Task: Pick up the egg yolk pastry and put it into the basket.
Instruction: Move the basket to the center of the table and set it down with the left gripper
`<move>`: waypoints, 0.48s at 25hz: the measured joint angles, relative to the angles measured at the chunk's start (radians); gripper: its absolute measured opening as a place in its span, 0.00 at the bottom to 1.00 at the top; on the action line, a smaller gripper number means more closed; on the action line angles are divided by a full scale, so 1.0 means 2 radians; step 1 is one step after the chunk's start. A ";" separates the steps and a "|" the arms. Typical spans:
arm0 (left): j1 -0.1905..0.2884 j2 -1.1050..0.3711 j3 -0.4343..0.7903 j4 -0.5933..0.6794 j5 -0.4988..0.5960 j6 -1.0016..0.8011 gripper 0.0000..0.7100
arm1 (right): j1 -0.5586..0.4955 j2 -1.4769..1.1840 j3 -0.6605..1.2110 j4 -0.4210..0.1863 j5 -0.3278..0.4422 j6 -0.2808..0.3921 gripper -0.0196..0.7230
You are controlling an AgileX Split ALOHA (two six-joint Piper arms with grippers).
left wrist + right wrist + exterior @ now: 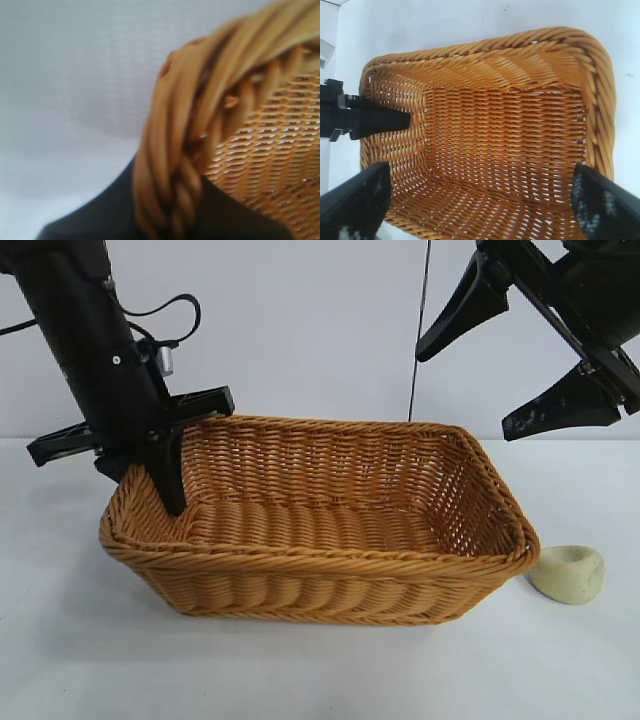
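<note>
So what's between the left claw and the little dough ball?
The basket sits between the left claw and the dough ball, seen from outside.

A white table (300, 670) holds the basket (320, 585); the egg yolk pastry (567, 573) sits just beside it.

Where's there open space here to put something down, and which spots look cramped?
The basket floor is bare and wide open, walled in by its woven sides. The white table in front of the basket is also free. It is tight at the basket's left end, where the left end effector sits on the rim, and at its right corner, where the egg yolk pastry lies close outside.
</note>
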 joint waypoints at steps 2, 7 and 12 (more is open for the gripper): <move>0.000 0.004 0.000 -0.003 -0.001 0.000 0.12 | 0.000 0.000 0.000 0.000 0.000 0.000 0.96; 0.000 0.006 0.000 -0.006 -0.003 0.002 0.23 | 0.000 0.000 0.000 0.000 0.000 0.000 0.96; 0.000 0.006 -0.001 -0.009 -0.005 0.002 0.79 | 0.000 0.000 0.000 0.000 0.000 0.000 0.96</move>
